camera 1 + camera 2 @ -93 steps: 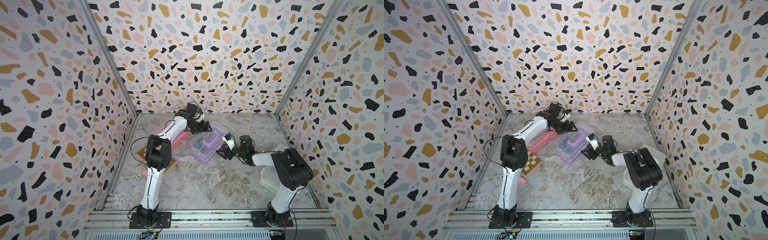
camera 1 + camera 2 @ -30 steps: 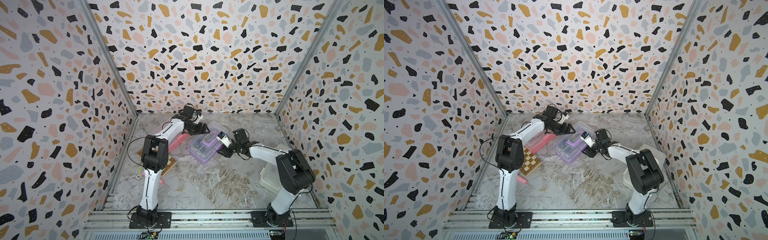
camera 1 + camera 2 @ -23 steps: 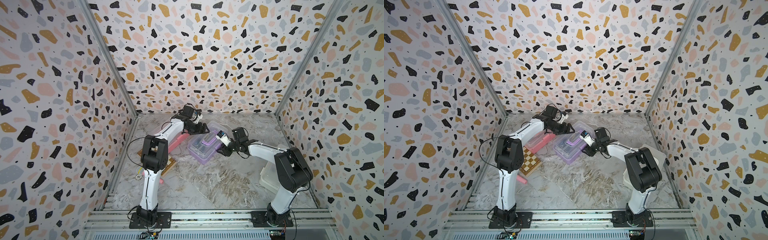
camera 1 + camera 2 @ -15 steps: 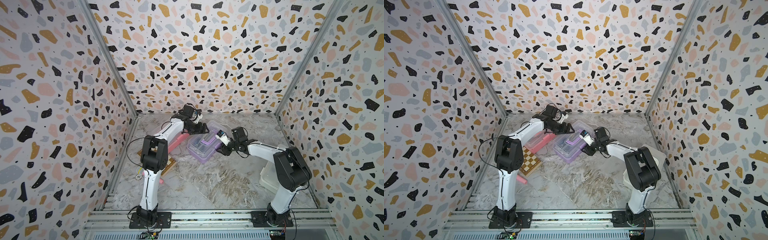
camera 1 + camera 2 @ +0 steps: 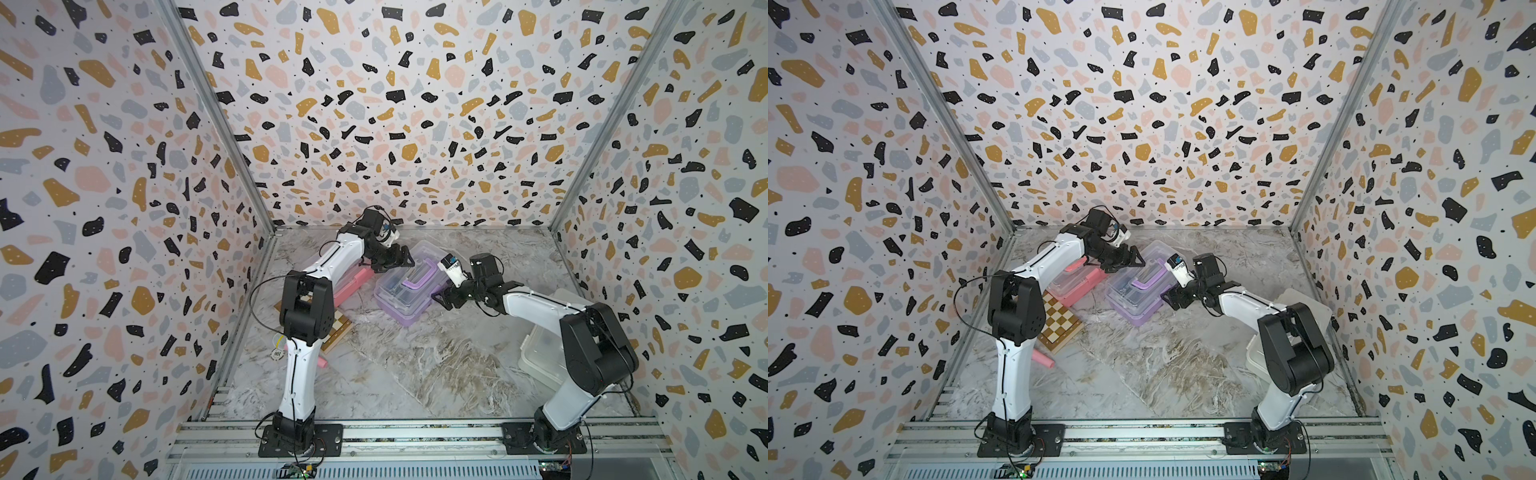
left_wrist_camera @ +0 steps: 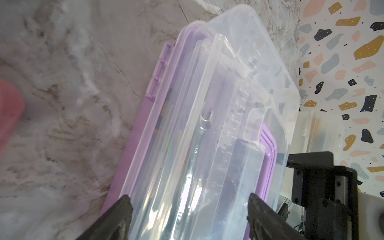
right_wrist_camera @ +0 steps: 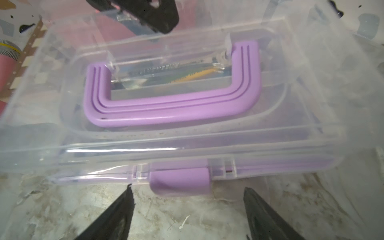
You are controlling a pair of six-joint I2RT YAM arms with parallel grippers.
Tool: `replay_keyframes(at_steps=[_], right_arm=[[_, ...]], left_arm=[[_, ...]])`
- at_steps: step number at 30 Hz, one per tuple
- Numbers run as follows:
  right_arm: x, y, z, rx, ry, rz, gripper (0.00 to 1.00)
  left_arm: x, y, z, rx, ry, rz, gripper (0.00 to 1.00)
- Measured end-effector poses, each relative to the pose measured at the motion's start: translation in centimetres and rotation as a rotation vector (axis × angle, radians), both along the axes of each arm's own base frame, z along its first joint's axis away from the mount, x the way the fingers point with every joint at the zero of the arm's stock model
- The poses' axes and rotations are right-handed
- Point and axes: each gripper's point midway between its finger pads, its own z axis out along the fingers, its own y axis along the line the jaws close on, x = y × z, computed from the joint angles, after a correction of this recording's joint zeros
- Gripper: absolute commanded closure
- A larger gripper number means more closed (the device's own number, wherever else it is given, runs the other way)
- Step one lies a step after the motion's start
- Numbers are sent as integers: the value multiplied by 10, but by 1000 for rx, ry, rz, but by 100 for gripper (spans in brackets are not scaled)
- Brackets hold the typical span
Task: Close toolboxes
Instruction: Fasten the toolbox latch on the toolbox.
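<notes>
The purple toolbox (image 5: 402,305) (image 5: 1133,301) lies mid-table with its clear lid (image 6: 228,99) down on the base. Its purple handle (image 7: 172,112) lies flat on the lid. My left gripper (image 5: 404,261) (image 6: 190,200) is open, its jaws straddling the lid's back edge. My right gripper (image 5: 441,297) (image 7: 188,196) is open at the box's front, with the purple latch (image 7: 180,182) just beyond its fingertips. The pink toolbox (image 5: 352,286) (image 5: 1077,291) lies partly under the left arm. The white toolbox (image 5: 540,357) sits behind the right arm.
A wooden chequered chessboard box (image 5: 1061,324) lies by the left arm's elbow, with a pink cylinder (image 5: 1044,358) in front of it. Patterned walls close in the left, back and right sides. A rail (image 5: 415,434) runs along the front edge.
My right gripper's jaws have spread from half shut to wide open at the latch. Over the last seconds that arm stayed at the box's front. The left gripper barely moved.
</notes>
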Motion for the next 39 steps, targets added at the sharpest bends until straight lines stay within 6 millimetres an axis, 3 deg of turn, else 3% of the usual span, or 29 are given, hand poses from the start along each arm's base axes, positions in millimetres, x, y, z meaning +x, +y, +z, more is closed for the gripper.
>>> replay_keyframes(at_steps=[9, 20, 31, 39], right_arm=[[-3, -13, 32, 243, 212, -323, 26], [1, -10, -6, 522, 755, -773, 21], [11, 9, -23, 672, 945, -860, 23], [11, 12, -12, 736, 913, -833, 24]], left_arm=[[-1, 4, -1, -37, 20, 20, 16], [-6, 8, -1, -48, -13, 28, 17], [-3, 17, -2, -44, -39, 50, 18], [-3, 19, -2, -44, -55, 55, 18]])
